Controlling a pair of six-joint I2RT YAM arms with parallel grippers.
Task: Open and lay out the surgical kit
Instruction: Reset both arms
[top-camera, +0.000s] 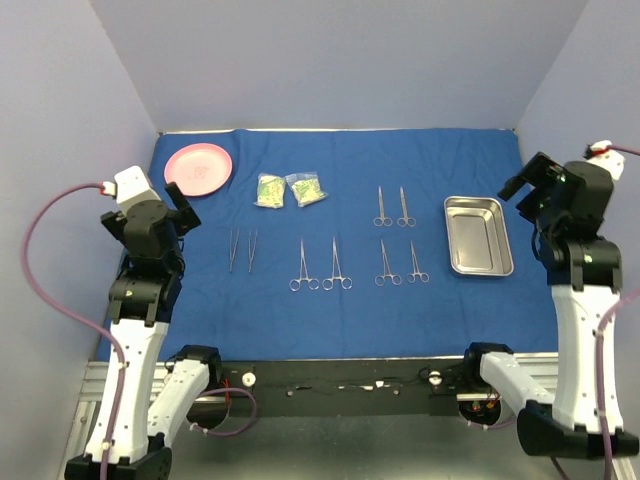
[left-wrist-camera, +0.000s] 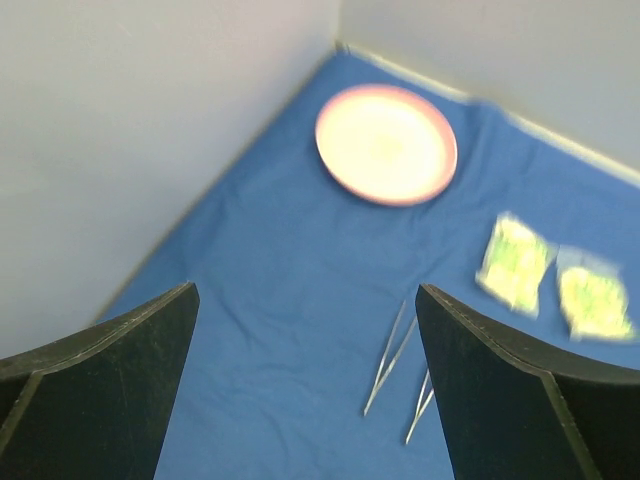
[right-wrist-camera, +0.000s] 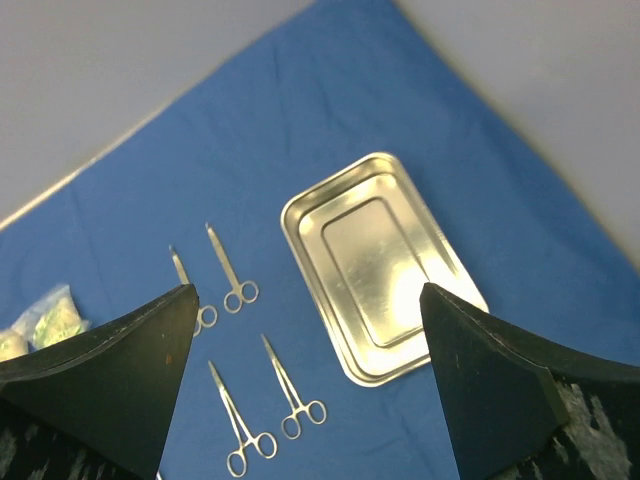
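Note:
The royal-blue cloth wrap (top-camera: 340, 300) lies spread flat over the table. On it lie two tweezers (top-camera: 241, 249), several scissor-like forceps (top-camera: 320, 266) in pairs, two yellow-green packets (top-camera: 290, 190) and the empty steel tray (top-camera: 478, 235) at the right. My left gripper (top-camera: 185, 205) is open and empty, raised above the cloth's left side; its wrist view shows the tweezers (left-wrist-camera: 392, 357) and packets (left-wrist-camera: 553, 277) below. My right gripper (top-camera: 528, 183) is open and empty, raised to the right of the tray; its wrist view shows the tray (right-wrist-camera: 385, 262) and forceps (right-wrist-camera: 295, 390).
A pink plate (top-camera: 198, 169) sits at the cloth's back left corner, also in the left wrist view (left-wrist-camera: 386, 143). Grey-blue walls enclose the table on the left, back and right. A black rail runs along the near edge between the arm bases.

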